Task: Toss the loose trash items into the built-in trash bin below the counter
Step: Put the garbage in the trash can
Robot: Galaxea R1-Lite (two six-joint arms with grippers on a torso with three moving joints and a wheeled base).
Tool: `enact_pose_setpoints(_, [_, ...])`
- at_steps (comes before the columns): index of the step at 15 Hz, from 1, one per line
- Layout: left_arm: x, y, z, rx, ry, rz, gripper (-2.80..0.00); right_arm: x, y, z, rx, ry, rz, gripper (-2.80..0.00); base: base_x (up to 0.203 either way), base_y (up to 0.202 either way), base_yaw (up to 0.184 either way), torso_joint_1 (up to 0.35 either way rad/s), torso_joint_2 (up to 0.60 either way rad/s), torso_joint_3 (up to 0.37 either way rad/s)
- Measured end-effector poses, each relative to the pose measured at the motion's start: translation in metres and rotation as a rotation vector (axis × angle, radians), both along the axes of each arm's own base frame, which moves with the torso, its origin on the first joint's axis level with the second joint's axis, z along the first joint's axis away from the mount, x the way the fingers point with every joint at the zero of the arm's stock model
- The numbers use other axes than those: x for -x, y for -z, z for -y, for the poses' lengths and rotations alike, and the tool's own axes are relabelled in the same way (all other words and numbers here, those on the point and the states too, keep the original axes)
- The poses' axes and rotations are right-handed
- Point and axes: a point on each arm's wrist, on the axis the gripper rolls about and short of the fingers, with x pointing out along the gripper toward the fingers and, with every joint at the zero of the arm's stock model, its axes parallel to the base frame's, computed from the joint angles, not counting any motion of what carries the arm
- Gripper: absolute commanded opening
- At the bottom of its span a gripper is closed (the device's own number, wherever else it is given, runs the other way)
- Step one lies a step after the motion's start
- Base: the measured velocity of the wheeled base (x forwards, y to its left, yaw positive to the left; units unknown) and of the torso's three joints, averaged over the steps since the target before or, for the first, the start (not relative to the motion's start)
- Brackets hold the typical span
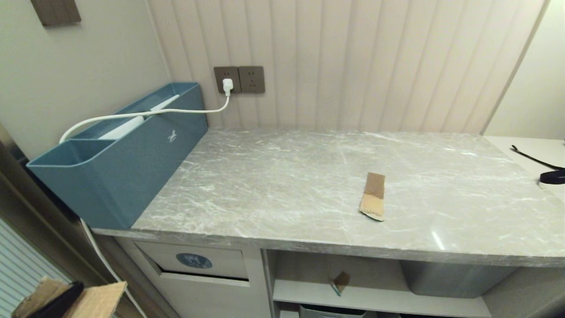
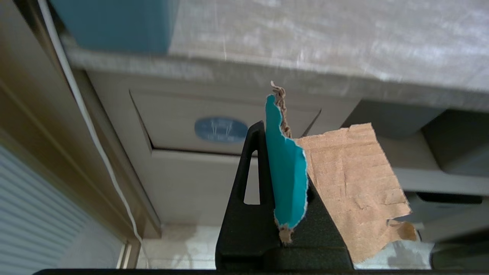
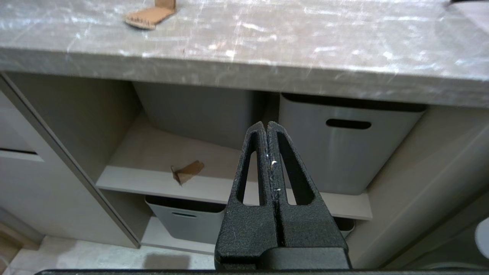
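My left claw (image 2: 284, 179) is pinching a torn cardboard scrap (image 2: 351, 191), brown on one face and teal on the other. The scrap stands on edge between the fingers, its ragged tip rising above them. It hangs in open air in front of the cabinet, below the counter's (image 2: 324, 42) thick front edge and apart from it. The bin flap (image 2: 214, 122), with its blue oval sticker (image 2: 221, 130), lies straight ahead, slightly tilted inward at the bottom, with a dark gap along its lower edge. A white cable (image 2: 95, 130) runs down the cabinet's outer side, near the flap.

My right claw (image 3: 267, 160) is pressed together and empty, held clear before the open shelves.

On the counter, a second bent scrap (image 1: 373, 196) lies flat, well back from the front edge, with bare slab all around. A small scrap (image 1: 340, 282) with a teal edge sits on the upper shelf (image 1: 397, 300) near its front lip, beside a grey tub (image 1: 450, 276). A blue organiser box (image 1: 119, 163) occupies the counter's left end, above and to the left of the flap.
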Motion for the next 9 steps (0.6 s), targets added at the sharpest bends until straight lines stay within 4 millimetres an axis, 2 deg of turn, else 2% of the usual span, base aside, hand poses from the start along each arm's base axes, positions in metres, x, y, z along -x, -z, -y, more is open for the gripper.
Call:
enact_pose_setpoints(4, [0.019, 0.011, 0.0, -0.054, -0.005, -0.075, -2.8, 0.0, 0.0, 0.0, 0.0, 0.0, 0.0, -2.8, 0.0, 0.0, 0.0, -0.249, 0.55, 0.297])
enact_pose_setpoints(9, [0.018, 0.002, 0.001, -0.055, 0.004, -0.079, -2.8, 0.0, 0.0, 0.0, 0.003, 0.0, 0.0, -2.8, 0.0, 0.0, 0.0, -0.225, 0.52, 0.288])
